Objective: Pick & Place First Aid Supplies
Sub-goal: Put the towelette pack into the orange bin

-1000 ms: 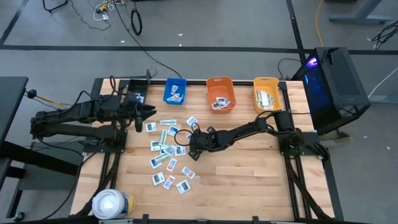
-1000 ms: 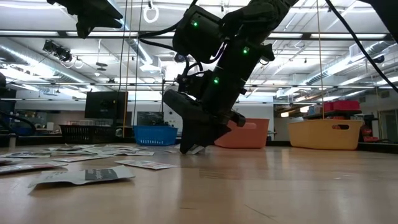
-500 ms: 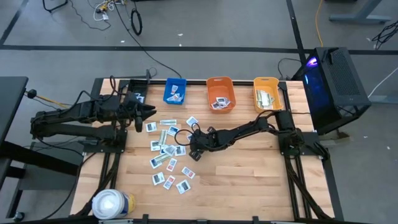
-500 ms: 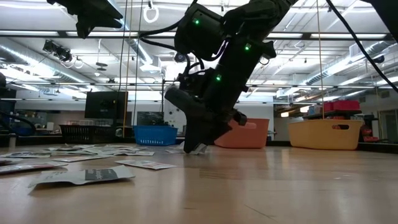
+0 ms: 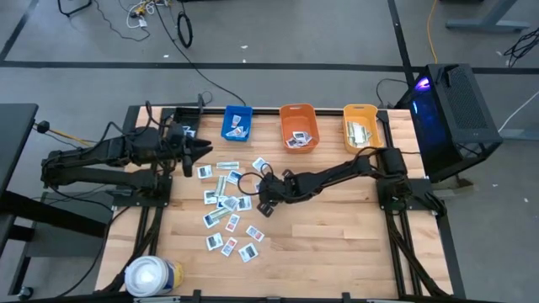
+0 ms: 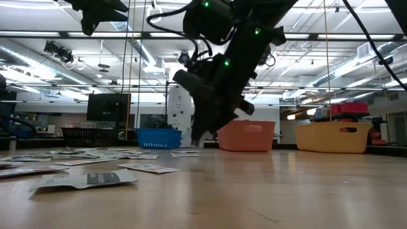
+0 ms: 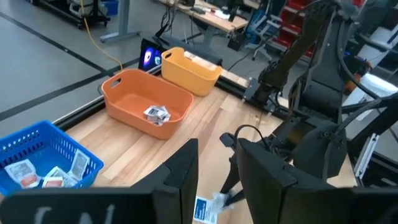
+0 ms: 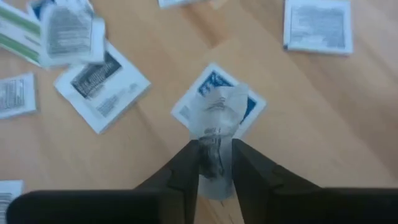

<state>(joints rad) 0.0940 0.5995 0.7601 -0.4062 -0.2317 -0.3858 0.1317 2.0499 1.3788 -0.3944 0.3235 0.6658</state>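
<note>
Along the table's far edge, blue bin (image 5: 237, 123), orange bin (image 5: 298, 126) and yellow bin (image 5: 362, 126) hold packets; right pincer (image 8: 212, 163) clamps one packet (image 8: 216, 118)

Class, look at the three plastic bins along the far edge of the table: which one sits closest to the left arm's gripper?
The blue bin. It is the leftmost of the three, just beside the left gripper; the orange bin and yellow bin sit farther right.

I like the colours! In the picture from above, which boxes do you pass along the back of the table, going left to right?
Blue bin → orange bin → yellow bin.
</note>
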